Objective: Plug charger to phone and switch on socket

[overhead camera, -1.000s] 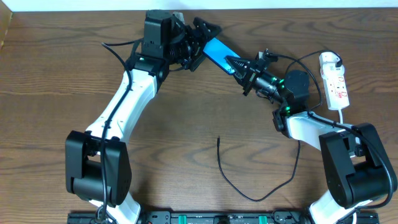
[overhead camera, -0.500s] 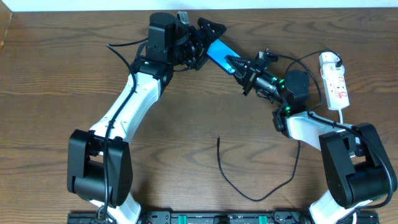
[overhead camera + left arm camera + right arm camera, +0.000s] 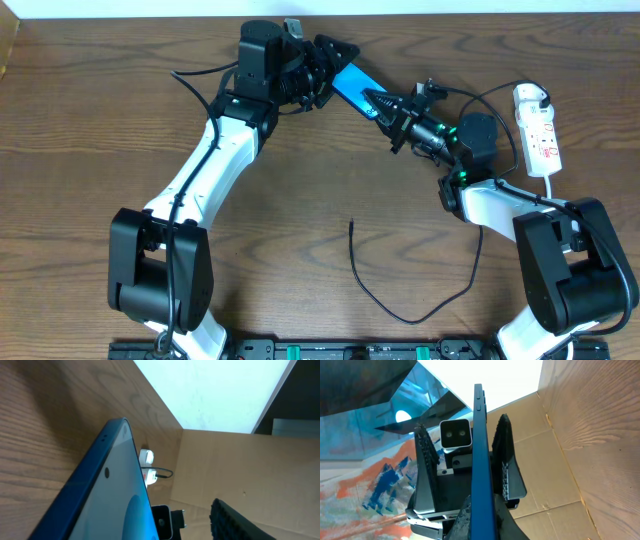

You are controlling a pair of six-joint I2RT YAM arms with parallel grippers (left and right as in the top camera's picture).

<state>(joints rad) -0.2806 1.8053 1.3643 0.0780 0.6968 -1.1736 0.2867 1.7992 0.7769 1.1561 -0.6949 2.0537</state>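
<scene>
The phone [image 3: 349,83], blue-screened, is held tilted above the table at the back. My right gripper [image 3: 379,101] is shut on its lower right end; in the right wrist view both fingers [image 3: 464,519] press the phone's edge [image 3: 480,450]. My left gripper [image 3: 330,60] is open, and its fingers [image 3: 424,460] straddle the phone's upper left end. The left wrist view shows the phone's screen [image 3: 105,505] close up and one finger [image 3: 235,520] to its right. The charger's black cable [image 3: 352,240] lies loose on the table with its tip near the middle. The socket [image 3: 541,135] lies at the right.
A white adapter [image 3: 530,96] sits on the far end of the socket, which also shows small in the left wrist view [image 3: 148,465]. A cardboard wall [image 3: 240,470] stands at each side of the table. The black cable loops towards the right arm's base [image 3: 565,260].
My left gripper has barely moved but is closing; its still open fingers straddle the phone's upper left end. The right gripper, phone and cable have stayed put.
</scene>
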